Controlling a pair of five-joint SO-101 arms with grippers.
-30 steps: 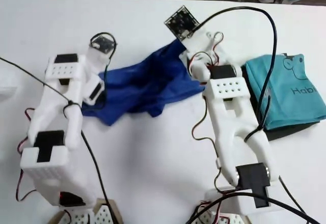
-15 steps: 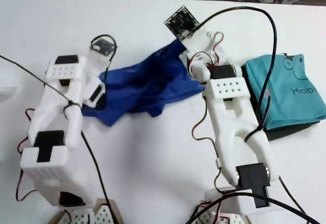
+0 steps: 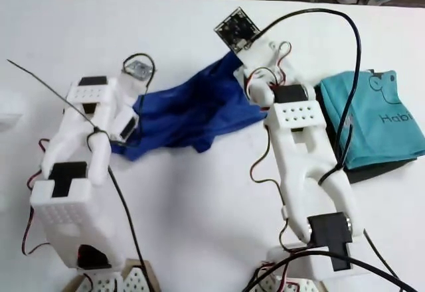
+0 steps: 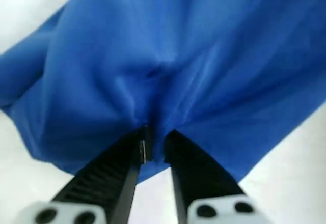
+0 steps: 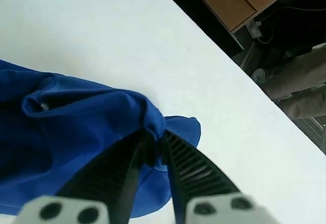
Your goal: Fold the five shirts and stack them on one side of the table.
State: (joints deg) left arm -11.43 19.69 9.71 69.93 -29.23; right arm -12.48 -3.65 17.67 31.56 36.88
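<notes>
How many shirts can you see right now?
3: blue shirt mid-table, held by left tool and right tool; teal shirt folded on a dark one, right side. More may hide underneath.

The blue shirt (image 3: 192, 109) is soft cloth, matt with a faint sheen along its folds, and it bunches between the left hand's (image 4: 155, 136) black plastic fingers (image 4: 117, 173). There's the same matt weave at the right hand (image 5: 157, 135), where the fingers (image 5: 188, 168) show a ribbed, dull plastic face. The arm shells (image 3: 299, 152) are white plastic, slightly grainy. Not far from the right hand lies a teal shirt (image 3: 372, 116), matt knit cloth. The tabletop (image 3: 199, 199) looks smooth, white and low-gloss. The cables (image 3: 355, 53) are glossy black.
</notes>
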